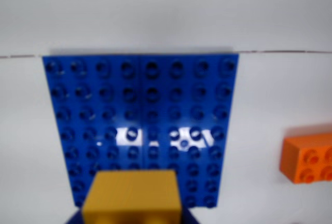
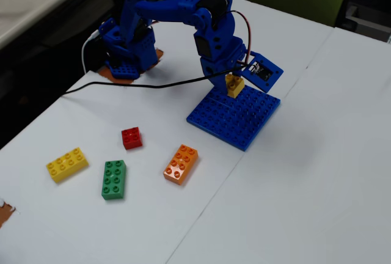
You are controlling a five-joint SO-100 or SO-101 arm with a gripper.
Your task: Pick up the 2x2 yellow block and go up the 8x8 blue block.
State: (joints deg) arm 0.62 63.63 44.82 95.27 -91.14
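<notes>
My gripper [image 2: 235,82] is shut on the 2x2 yellow block [image 2: 234,87], which hangs just over the far edge of the 8x8 blue block [image 2: 235,118] in the fixed view. Whether the block touches the plate I cannot tell. In the wrist view the 2x2 yellow block [image 1: 132,195] fills the bottom centre, with the gripper [image 1: 132,217] showing only as blue slivers on both sides of it. Behind it the 8x8 blue block [image 1: 140,105] lies flat on the white table.
On the table in front of the plate lie an orange brick [image 2: 181,164], a small red brick [image 2: 131,137], a green brick [image 2: 114,179] and a long yellow brick [image 2: 66,164]. A black cable [image 2: 140,85] runs to the arm. The orange brick [image 1: 308,156] shows at the wrist view's right.
</notes>
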